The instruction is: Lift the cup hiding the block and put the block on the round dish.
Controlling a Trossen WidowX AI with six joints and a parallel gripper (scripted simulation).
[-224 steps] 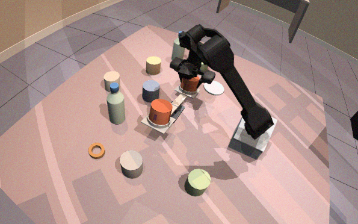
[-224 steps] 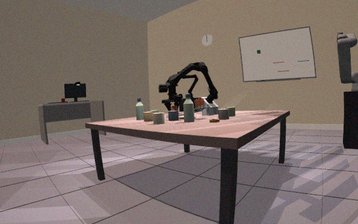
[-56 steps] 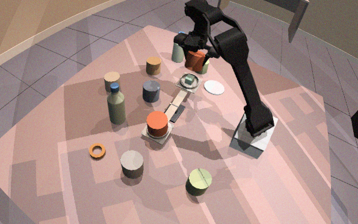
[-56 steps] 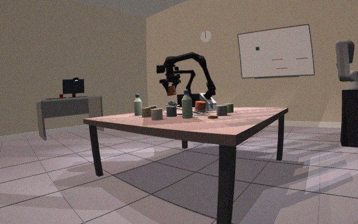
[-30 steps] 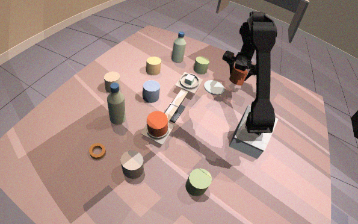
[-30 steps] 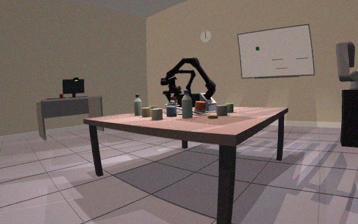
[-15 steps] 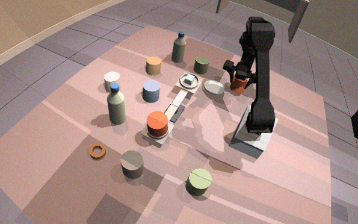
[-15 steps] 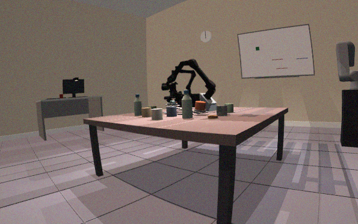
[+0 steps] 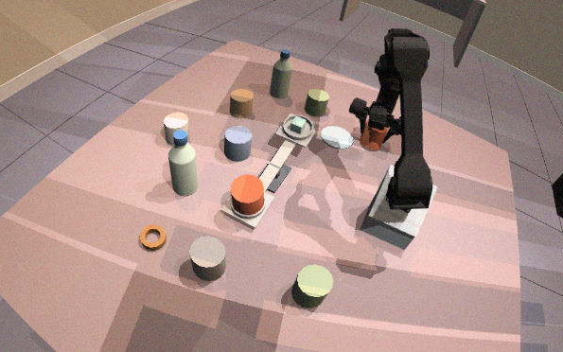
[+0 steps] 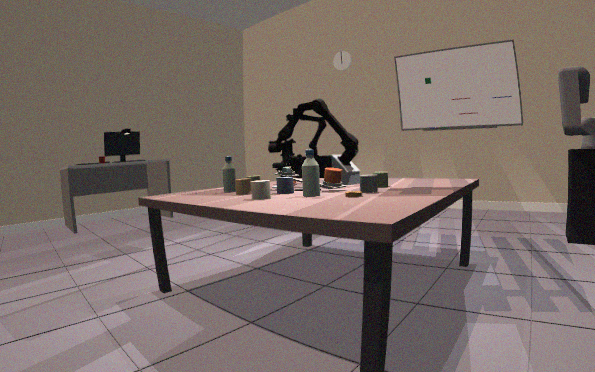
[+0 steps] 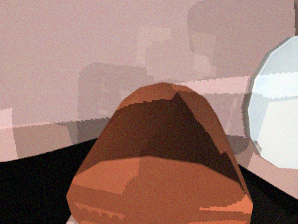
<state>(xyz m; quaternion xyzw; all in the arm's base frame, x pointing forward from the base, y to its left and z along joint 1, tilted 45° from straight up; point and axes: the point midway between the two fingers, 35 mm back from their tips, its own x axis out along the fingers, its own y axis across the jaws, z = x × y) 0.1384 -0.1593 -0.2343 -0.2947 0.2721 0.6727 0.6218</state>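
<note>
So on the desk [image 9: 466, 246] I count two orange cups: one [image 9: 247, 193] on the near end of the balance [image 9: 277, 162], one [image 9: 374, 136] in the hand [image 9: 376, 124]. Two bottles [image 9: 183, 165] [image 9: 281, 75]. Six plain cylinders: tan [image 9: 241, 102], cream [image 9: 176, 126], blue [image 9: 237, 142], grey [image 9: 207, 256], and two green [image 9: 317, 101] [image 9: 314, 285]. One orange ring [image 9: 152, 237], one green block [image 9: 298, 125], one white dish [image 9: 337, 136].
</note>
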